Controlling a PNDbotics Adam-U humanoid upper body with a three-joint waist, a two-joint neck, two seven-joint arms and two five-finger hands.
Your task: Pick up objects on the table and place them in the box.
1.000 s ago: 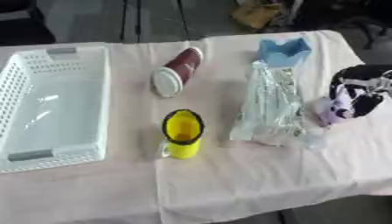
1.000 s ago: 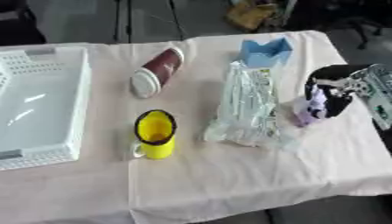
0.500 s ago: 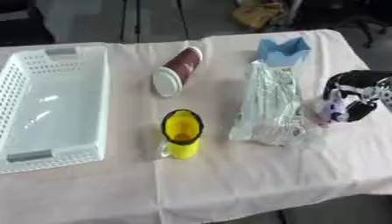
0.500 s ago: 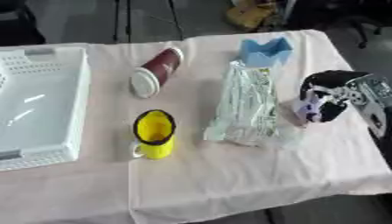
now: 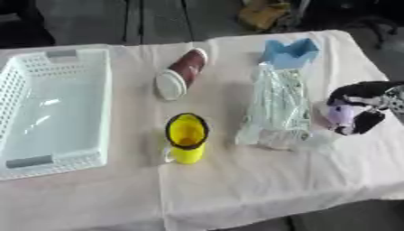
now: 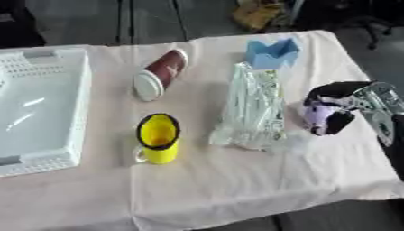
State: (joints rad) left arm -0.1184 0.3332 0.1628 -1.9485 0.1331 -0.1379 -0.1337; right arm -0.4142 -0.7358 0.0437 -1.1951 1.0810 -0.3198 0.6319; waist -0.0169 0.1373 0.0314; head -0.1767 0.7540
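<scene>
Objects for the box lie spread over my counter [image 5: 236, 189], which is draped in a pale pinkish cloth. Largest is the white perforated box [image 5: 49, 108] at the left side, its floor bare and glossy. Next in size is a long clear plastic packet [image 5: 277, 108] right of centre, lying lengthwise from far to near, with its far end touching a blue folded paper shape [image 5: 289, 53] near the counter's far edge. Left of the packet, a dark red paper cup [image 5: 180, 74] lies on its side with its white lid pointing toward me, between the box and the packet. Nearer me stands a yellow mug [image 5: 187, 138] with a dark rim, upright, its handle at the lower left, well apart from the box and just left of the packet's near end. My right hand [image 6: 347, 106] comes in from the right edge, beside the packet's near end. Its black fingers [image 6: 335, 89] are curled round a small lavender object [image 6: 318, 117], which I cannot make out beyond its colour and rounded shape. That object is resting on the cloth. My left hand does not show in either view.
</scene>
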